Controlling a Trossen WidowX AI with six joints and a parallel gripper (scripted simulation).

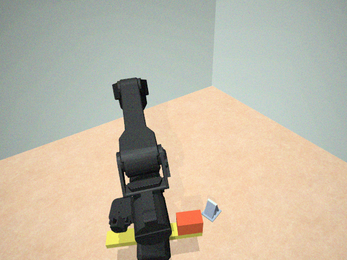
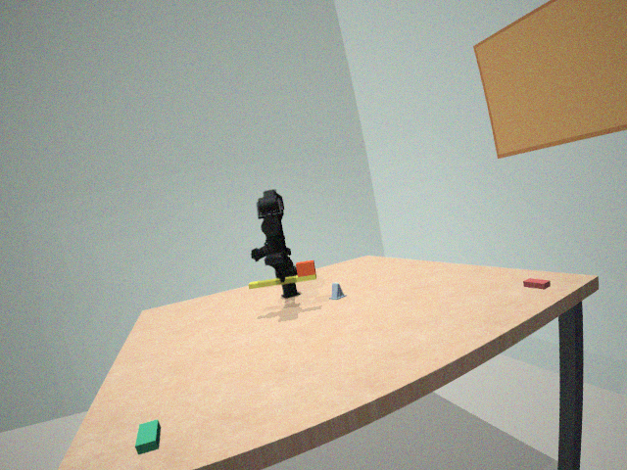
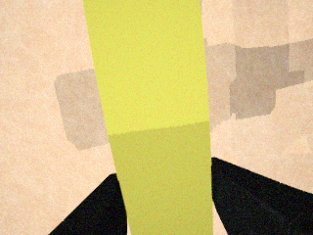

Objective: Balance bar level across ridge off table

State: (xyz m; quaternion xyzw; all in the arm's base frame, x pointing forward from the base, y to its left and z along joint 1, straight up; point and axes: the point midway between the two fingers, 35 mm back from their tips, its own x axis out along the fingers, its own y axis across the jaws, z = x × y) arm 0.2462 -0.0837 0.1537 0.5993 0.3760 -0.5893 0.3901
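Exterior view shows our gripper (image 2: 283,281) pinching the yellow bar (image 2: 263,283) aloft near the table's (image 2: 354,364) far edge, beside the ridge (image 2: 337,291). Its orange block (image 2: 305,267) likely makes one end heavy; we judge it stiff, best held nearer that end.

From above, my arm (image 1: 140,156) covers the middle of the yellow bar (image 1: 120,238); its orange block (image 1: 189,221) sits near the grey ridge (image 1: 211,209).
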